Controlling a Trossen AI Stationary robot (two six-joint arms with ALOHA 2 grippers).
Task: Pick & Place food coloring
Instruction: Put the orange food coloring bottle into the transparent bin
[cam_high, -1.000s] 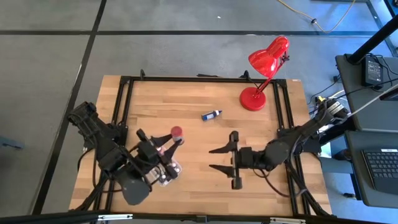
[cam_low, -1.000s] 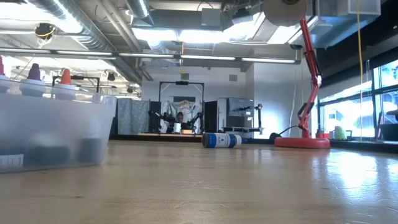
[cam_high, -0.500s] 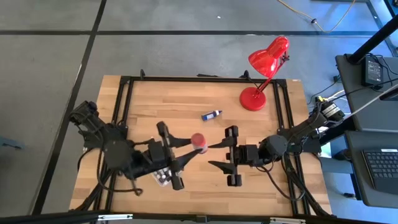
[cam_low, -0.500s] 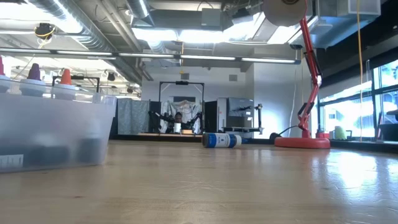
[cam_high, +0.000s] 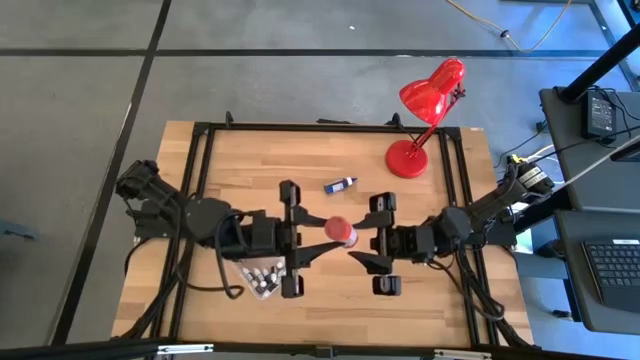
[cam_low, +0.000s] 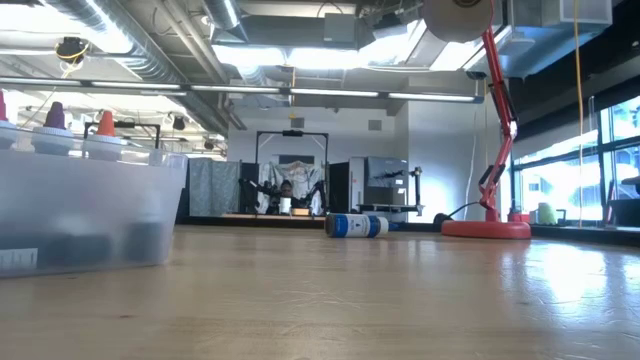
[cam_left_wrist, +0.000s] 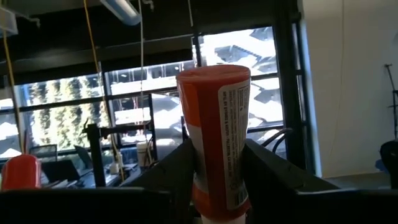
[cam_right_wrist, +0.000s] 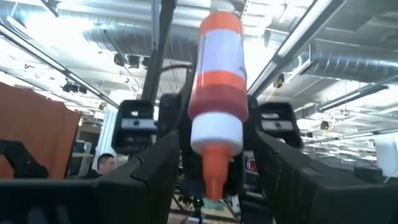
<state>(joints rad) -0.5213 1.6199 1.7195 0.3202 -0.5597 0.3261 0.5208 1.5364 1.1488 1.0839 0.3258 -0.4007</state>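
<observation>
Looking straight down, the left gripper (cam_high: 322, 240) holds a red bottle (cam_high: 340, 232) above mid-table, its fingers clamped on the body, while the right gripper (cam_high: 362, 243) faces it from just beside with its fingers spread apart, not touching. A blue bottle (cam_high: 340, 184) lies on the wood nearer the lamp (cam_high: 420, 115), and the tray (cam_high: 262, 283) with more bottles sits under the left arm. From table height, neither gripper shows; the tray wall (cam_low: 85, 205) fills the near side and the blue bottle (cam_low: 355, 225) rests on its side far off. Through the left wrist, the red bottle (cam_left_wrist: 217, 137) is upside down between the fingers. Through the right wrist, the same bottle (cam_right_wrist: 217, 93) shows tip-down with its orange nozzle. It looks light, smooth and a little squeezable, so a hold across the labelled middle seems safest. Both arms stretch inward, wrists tilted upward, meeting at the centre.
</observation>
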